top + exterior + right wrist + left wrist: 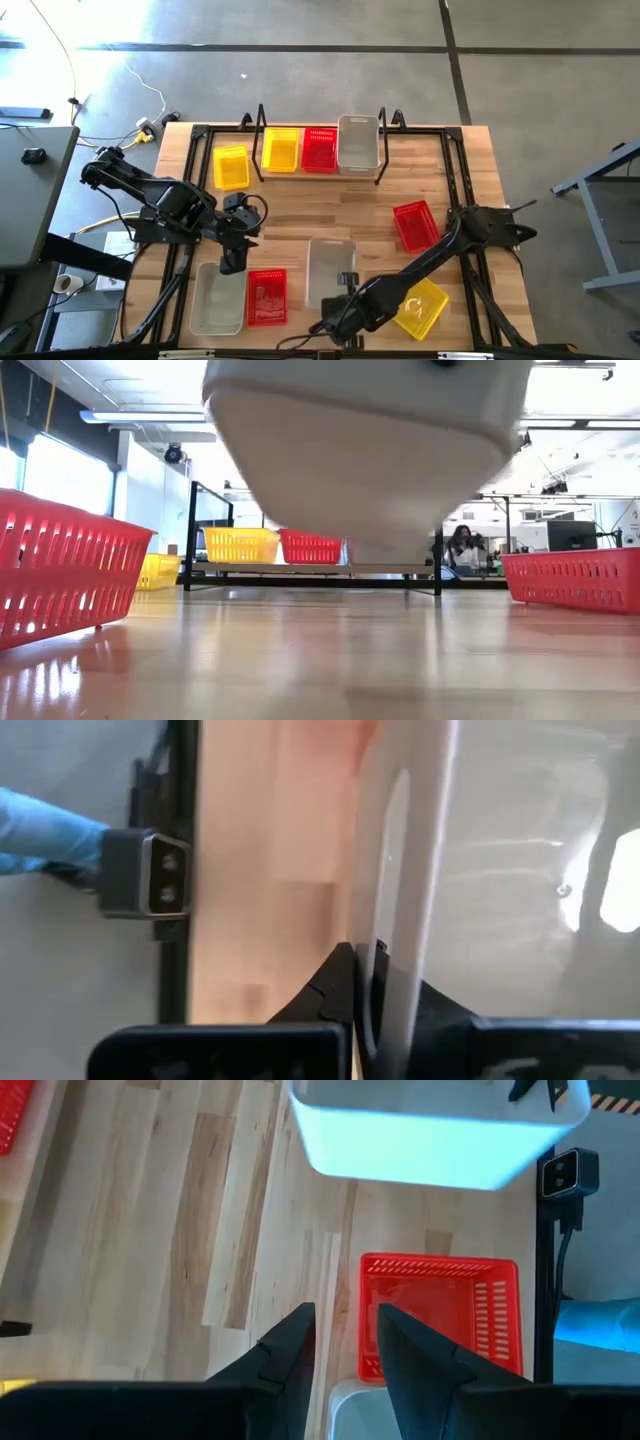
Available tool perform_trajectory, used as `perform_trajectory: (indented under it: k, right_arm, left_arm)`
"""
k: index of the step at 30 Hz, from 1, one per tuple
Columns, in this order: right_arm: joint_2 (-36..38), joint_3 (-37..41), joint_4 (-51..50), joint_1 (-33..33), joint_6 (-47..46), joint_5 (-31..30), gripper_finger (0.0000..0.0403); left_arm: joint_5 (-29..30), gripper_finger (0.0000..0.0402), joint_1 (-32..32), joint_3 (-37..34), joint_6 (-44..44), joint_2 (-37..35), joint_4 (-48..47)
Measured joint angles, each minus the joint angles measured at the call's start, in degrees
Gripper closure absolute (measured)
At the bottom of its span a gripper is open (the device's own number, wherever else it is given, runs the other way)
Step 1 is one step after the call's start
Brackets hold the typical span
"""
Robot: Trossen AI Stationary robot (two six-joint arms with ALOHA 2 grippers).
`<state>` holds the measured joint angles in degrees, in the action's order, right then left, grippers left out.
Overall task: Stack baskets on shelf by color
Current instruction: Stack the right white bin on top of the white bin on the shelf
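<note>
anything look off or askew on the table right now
Mostly tidy. The yellow basket at the near right corner lies skewed to the table edges, and the red basket beside the right arm is slightly turned. The right gripper is shut on a grey basket's rim.

- Bright, even light throughout; ceiling strip lights [130, 417] and a window [68, 475] glare white in the low view.
- The glossy worktop [320, 660] mirrors that glow.
- The near grey basket [365, 440] looms blurred.
- The right wrist view is hazy, washed out.
</note>
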<state>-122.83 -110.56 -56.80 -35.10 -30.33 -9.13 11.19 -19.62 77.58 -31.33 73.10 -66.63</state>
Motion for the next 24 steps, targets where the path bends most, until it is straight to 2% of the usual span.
perform_trajectory:
  k: [13,18,24]
  right_arm:
    - [9.01,0.00,-11.30,6.02,8.44,-9.66,0.0403]
    - [12.51,0.00,-15.92,10.73,13.35,-12.58,0.0403]
    - [16.39,0.00,-20.11,17.85,19.84,-14.38,0.0403]
  left_arm:
    - [2.05,0.0302,0.07,0.00,-0.35,0.02,0.04]
    - [5.87,0.0302,0.07,0.00,-1.96,0.02,0.02]
    - [8.88,0.0302,1.87,0.00,0.85,0.02,0.04]
